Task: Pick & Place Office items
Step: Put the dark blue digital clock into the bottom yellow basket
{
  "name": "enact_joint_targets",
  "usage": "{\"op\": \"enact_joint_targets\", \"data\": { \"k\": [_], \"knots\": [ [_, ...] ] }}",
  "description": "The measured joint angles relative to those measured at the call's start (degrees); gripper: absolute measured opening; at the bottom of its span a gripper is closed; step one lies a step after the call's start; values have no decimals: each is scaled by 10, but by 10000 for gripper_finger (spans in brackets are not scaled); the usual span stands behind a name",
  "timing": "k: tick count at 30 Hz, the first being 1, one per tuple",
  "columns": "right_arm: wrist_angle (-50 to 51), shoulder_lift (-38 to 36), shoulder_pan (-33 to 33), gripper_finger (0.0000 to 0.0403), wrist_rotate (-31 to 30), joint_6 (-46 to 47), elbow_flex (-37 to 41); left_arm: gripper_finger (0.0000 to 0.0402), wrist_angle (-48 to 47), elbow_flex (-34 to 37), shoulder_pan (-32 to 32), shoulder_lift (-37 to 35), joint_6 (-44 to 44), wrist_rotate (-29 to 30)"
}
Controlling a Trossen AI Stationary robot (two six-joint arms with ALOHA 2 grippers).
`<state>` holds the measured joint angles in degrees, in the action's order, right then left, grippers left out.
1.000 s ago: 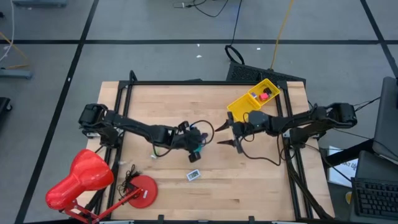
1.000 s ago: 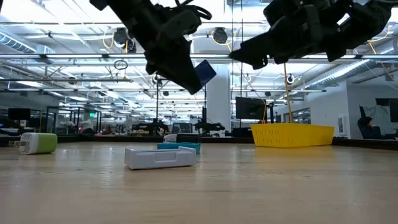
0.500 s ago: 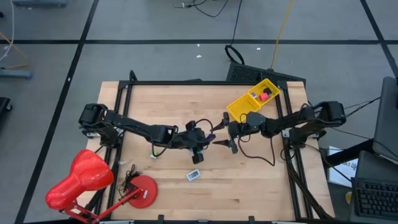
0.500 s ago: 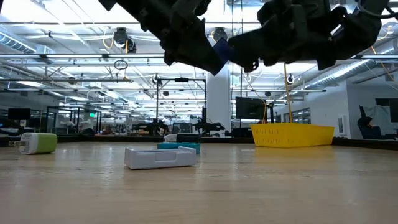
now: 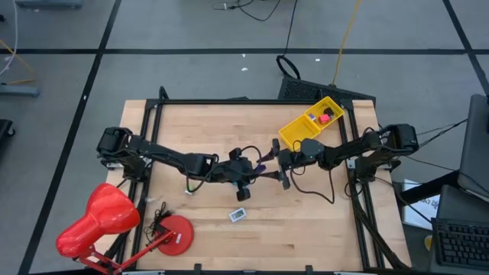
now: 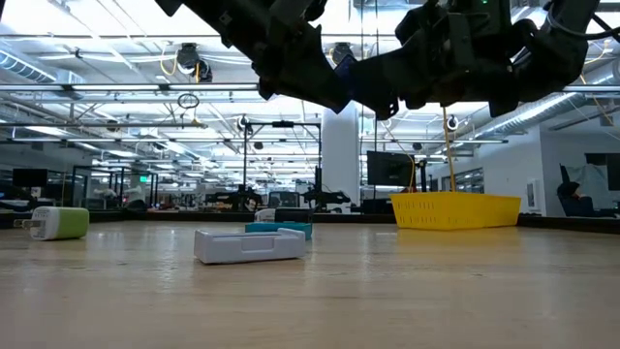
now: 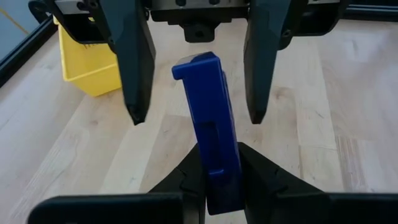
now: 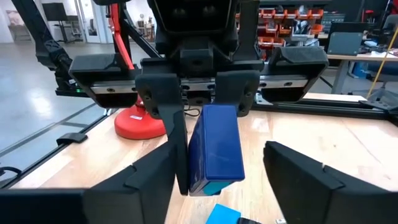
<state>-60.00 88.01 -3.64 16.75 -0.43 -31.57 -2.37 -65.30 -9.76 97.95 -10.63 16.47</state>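
Note:
My left gripper (image 7: 217, 155) is shut on a blue rectangular piece (image 7: 208, 124), held high over the table's middle (image 5: 261, 165). My right gripper (image 8: 221, 158) is open and faces it. Its two fingers (image 7: 134, 68) stand on either side of the piece's free end (image 7: 196, 65) with a gap on each side. A white/grey piece (image 5: 238, 215) and a teal piece (image 6: 281, 230) lie flat on the table below. The yellow tray (image 5: 299, 130) holds a red/pink piece (image 5: 325, 117). My left gripper pinches the blue piece between its two fingers at the end nearest its wrist (image 7: 219, 177). The fingers come slanting down from the table's left and lie along the piece. The piece is lifted clear of the table and sticks out toward my right gripper.
A big red desk lamp (image 5: 99, 218) with a round base (image 5: 174, 233) stands at the near left corner. A green-and-white plug block (image 6: 58, 223) lies on the table's left half. Bare wood shows along the near edge and the far left part.
My left gripper has carried the blue piece up and toward the table's right, turning it a little but keeping it tilted. My right gripper has moved toward the table's left, and its open fingers now flank the piece's free end.

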Motion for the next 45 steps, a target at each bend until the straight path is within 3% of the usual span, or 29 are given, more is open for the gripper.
{"op": "enact_joint_targets", "data": {
  "k": [14, 18, 23, 28, 34, 38, 45],
  "knots": [
    [2, 0, 0, 58, 16, -16, 0, 60, -1, 0, 0, 0, 7, -2],
    [-2, 0, -1, 55, 31, -27, 0, 80, 2, 0, 1, 0, 6, -2],
    [-3, -1, -10, 49, 29, -38, -1, 133, -2, -1, -2, -15, 4, 2],
    [2, -7, -30, 49, 32, -20, -1, 171, -41, -1, -8, -64, -9, 3],
    [67, -40, -49, 49, 1, -22, 1, 196, -55, 18, -31, -125, 46, -4],
    [167, -91, -63, 49, -55, -33, 2, 204, 16, 79, -32, -163, 71, -1],
    [343, -201, -83, 49, -182, -63, 6, 195, 228, 244, 1, -217, 59, 3]
  ]
}}
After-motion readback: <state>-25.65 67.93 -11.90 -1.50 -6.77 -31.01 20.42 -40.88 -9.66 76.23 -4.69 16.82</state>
